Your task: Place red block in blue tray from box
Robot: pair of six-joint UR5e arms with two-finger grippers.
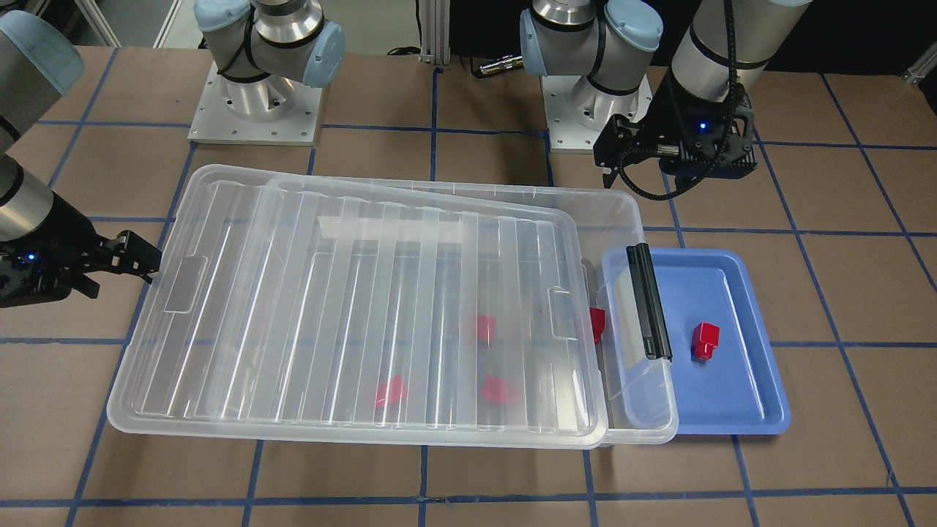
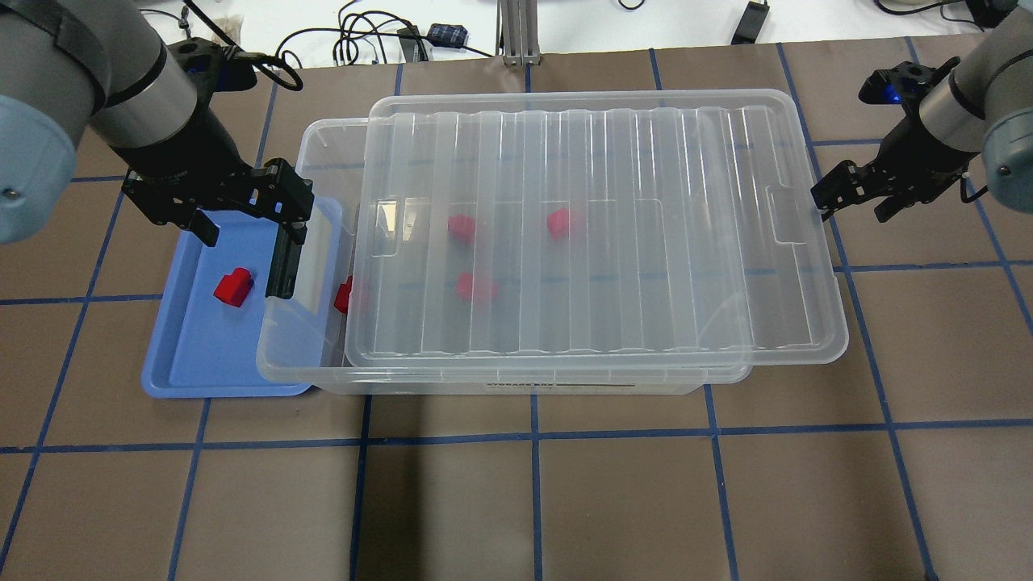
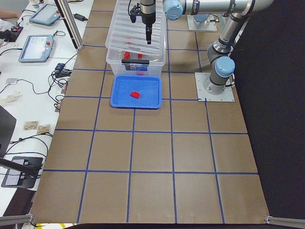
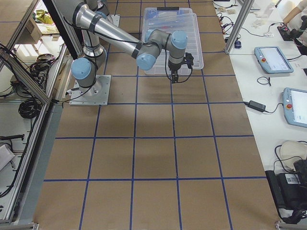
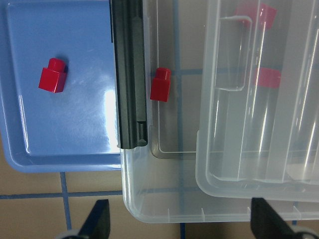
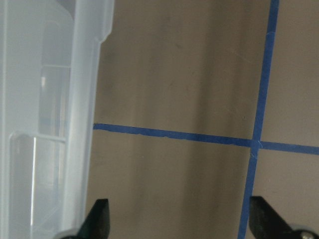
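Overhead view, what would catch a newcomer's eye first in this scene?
The big clear box fills the middle of the table, and its ribbed lid sits offset toward the robot's right, leaving the left end uncovered. One red block lies alone in the blue tray at that uncovered end. Four more blocks show inside the box, three of them blurred beneath the lid.
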